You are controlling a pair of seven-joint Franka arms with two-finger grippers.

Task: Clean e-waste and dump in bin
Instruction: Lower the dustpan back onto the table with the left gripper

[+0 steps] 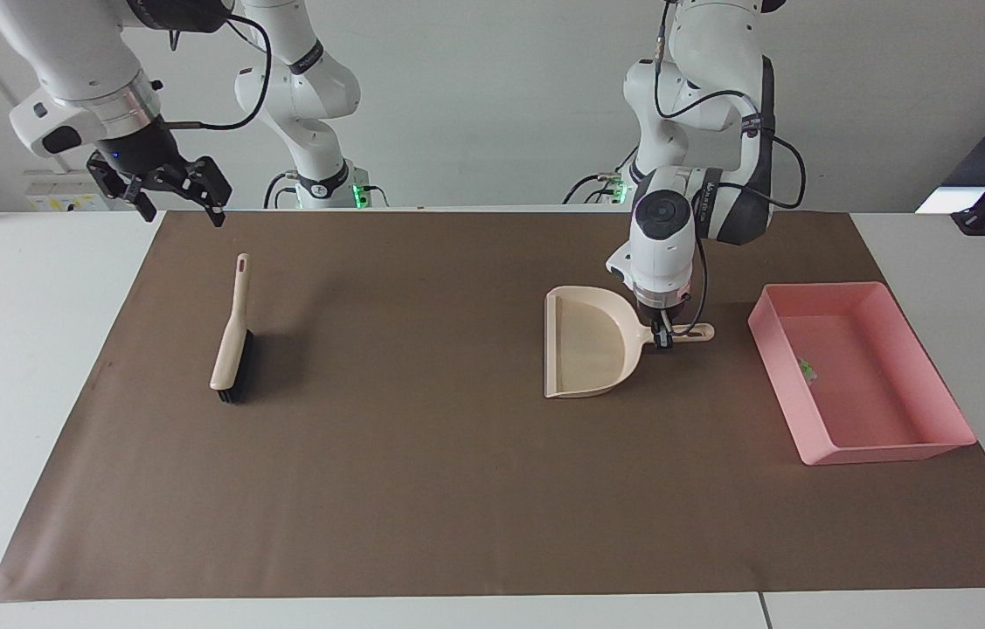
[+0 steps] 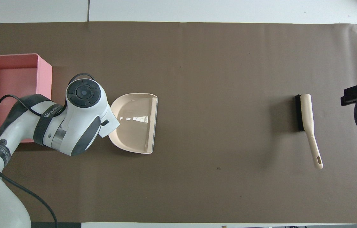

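My left gripper (image 1: 663,336) is shut on the handle of the beige dustpan (image 1: 584,354), which lies level, on or just above the brown mat beside the bin. In the overhead view the dustpan (image 2: 135,123) looks empty and my left wrist hides the gripper. The bin (image 1: 885,454) is a pink tray at the left arm's end of the table. One tiny pale bit of e-waste (image 1: 807,370) lies inside it. My left arm covers part of the bin (image 2: 44,76) from above. My right gripper (image 1: 182,208) hangs open in the air over the mat's edge near the brush.
A beige brush (image 1: 232,336) with black bristles lies on the brown mat (image 1: 457,489) toward the right arm's end, handle pointing to the robots; from above the brush (image 2: 306,120) lies beside my right gripper (image 2: 355,95).
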